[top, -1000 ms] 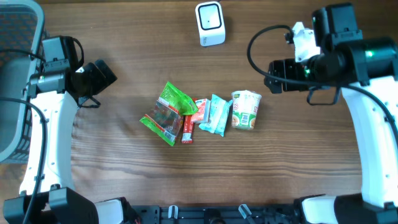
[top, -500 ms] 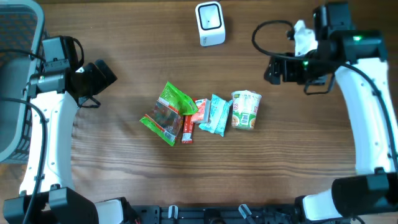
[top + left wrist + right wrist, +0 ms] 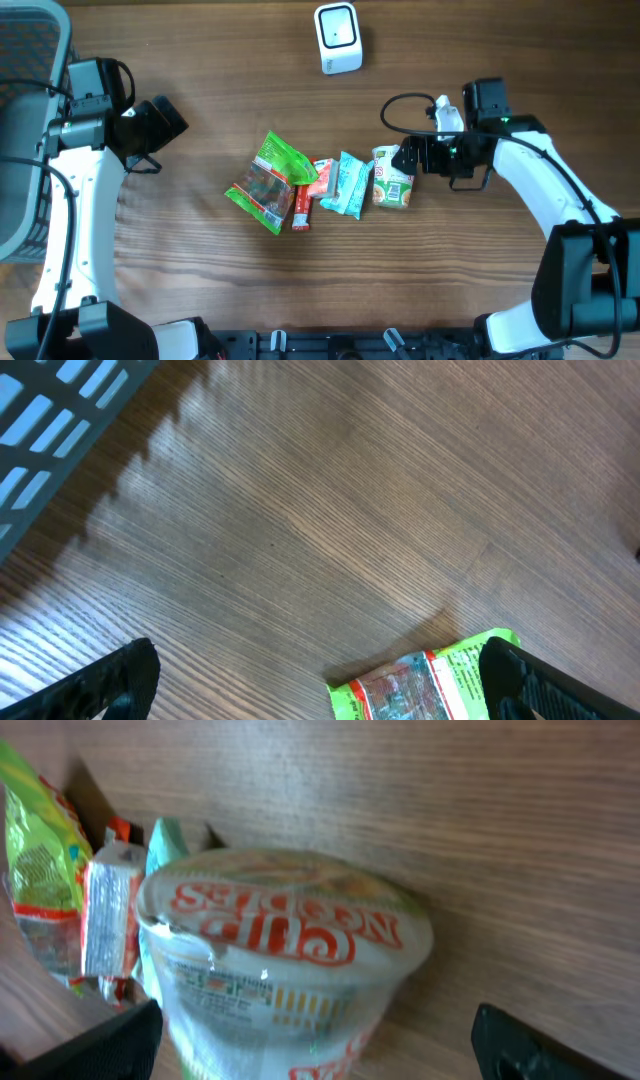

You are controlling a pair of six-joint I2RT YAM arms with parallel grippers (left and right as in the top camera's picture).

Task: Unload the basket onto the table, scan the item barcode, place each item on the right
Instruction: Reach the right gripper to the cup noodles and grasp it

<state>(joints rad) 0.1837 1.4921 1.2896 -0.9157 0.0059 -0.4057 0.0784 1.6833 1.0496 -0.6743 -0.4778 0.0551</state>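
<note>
A cup of noodles (image 3: 393, 178) lies on its side at the right end of a row of snack items. In the right wrist view the cup (image 3: 285, 960) fills the space in front of my open right gripper (image 3: 315, 1055), whose fingers stand wide on either side without touching it. From overhead, the right gripper (image 3: 408, 160) sits at the cup's right edge. The white barcode scanner (image 3: 338, 38) stands at the back centre. My left gripper (image 3: 165, 122) hovers open at the left, with nothing between its fingers.
In the row lie a green snack bag (image 3: 268, 180), a red stick pack (image 3: 302, 205) and a light blue packet (image 3: 346, 184), close against the cup. A grey mesh basket (image 3: 25, 60) sits off the table's left side.
My right arm has swung from the back right down and left to the noodle cup, its jaws spreading wider. The left arm and the items have not moved.
</note>
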